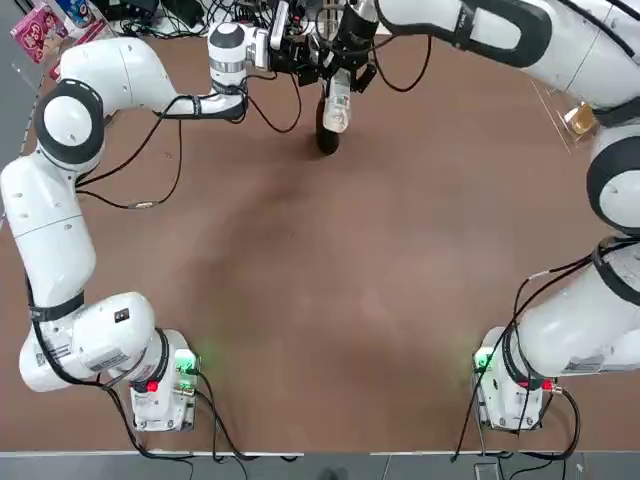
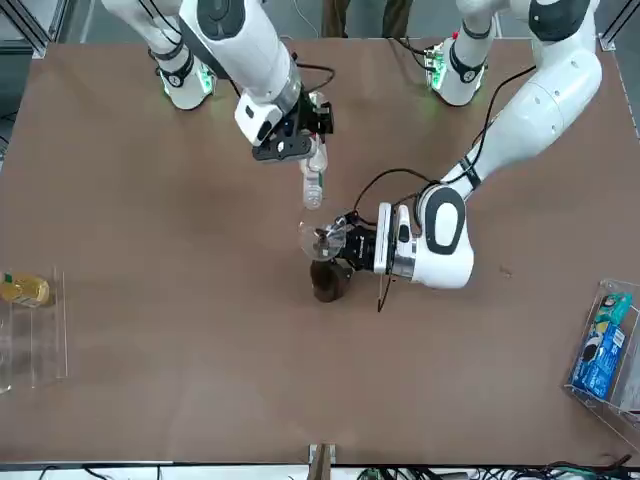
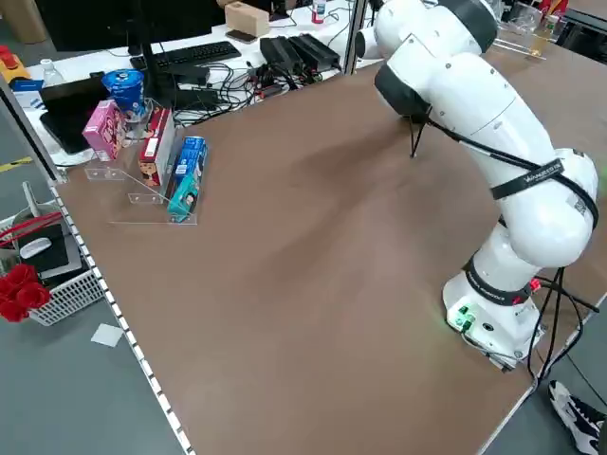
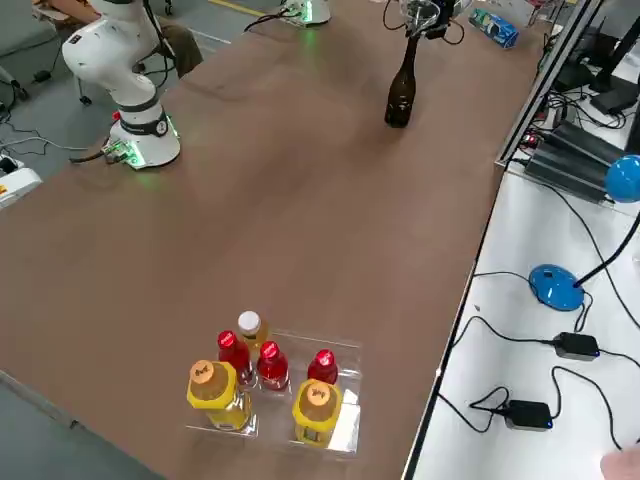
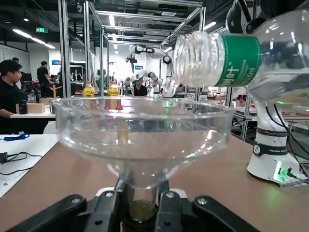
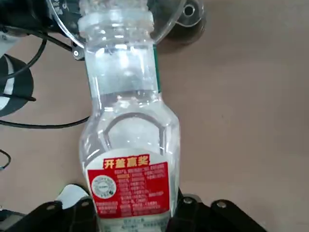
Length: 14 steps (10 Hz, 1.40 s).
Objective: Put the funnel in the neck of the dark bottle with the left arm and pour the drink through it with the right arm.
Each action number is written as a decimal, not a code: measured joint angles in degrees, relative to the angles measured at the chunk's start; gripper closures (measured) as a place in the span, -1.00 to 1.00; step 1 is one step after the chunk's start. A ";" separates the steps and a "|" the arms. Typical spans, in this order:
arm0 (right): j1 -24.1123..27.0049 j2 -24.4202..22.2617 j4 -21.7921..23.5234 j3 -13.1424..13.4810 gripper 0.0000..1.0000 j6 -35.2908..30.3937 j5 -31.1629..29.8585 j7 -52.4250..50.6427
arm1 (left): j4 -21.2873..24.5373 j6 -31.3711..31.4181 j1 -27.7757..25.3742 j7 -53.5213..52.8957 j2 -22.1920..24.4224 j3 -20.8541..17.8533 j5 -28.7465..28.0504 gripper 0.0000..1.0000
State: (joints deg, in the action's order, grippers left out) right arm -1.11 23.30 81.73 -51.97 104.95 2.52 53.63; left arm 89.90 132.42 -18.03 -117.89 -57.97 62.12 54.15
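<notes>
A clear tray (image 4: 345, 425) near the brown table's (image 4: 250, 200) edge holds yellow-liquid bottles (image 4: 210, 390) and red cola bottles (image 4: 270, 362); boxed snacks (image 3: 185, 175) sit in another clear stand; a keyboard (image 3: 194, 52) and blue desk lamp lie on side desks

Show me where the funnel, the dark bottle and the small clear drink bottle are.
funnel (image 5: 140, 128): left wrist view, on its clear bowl wall.
dark bottle (image 4: 402, 88): right side view, on its body.
drink bottle (image 6: 128, 145): right wrist view, on its clear shoulder.

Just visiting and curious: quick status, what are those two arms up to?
Left gripper shut on funnel, seated in dark bottle. Right gripper holds drink tipped, mouth over the rim. Nothing in the way.
</notes>
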 joint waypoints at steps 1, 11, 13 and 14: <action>-0.26 0.55 -0.43 -0.04 0.13 -0.06 0.00 0.41 | 0.00 0.00 0.00 0.00 0.00 0.00 0.00 0.44; -0.44 0.35 -3.42 -2.39 0.11 -0.90 -11.09 -1.21 | 0.00 0.00 -0.03 0.00 0.00 0.00 0.00 0.43; 0.33 -1.74 -2.85 -2.24 0.11 -0.51 -11.64 -6.06 | 0.00 0.00 -0.04 0.00 0.00 0.00 0.00 0.42; 1.04 -2.57 -2.56 -1.67 0.11 -0.49 -11.65 -9.29 | -0.01 -0.04 -0.03 0.00 0.00 0.00 0.00 0.37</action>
State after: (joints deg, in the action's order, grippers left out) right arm -0.08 20.73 79.17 -53.64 104.46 -9.13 44.34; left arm 89.90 132.38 -18.06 -117.89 -57.97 62.12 54.15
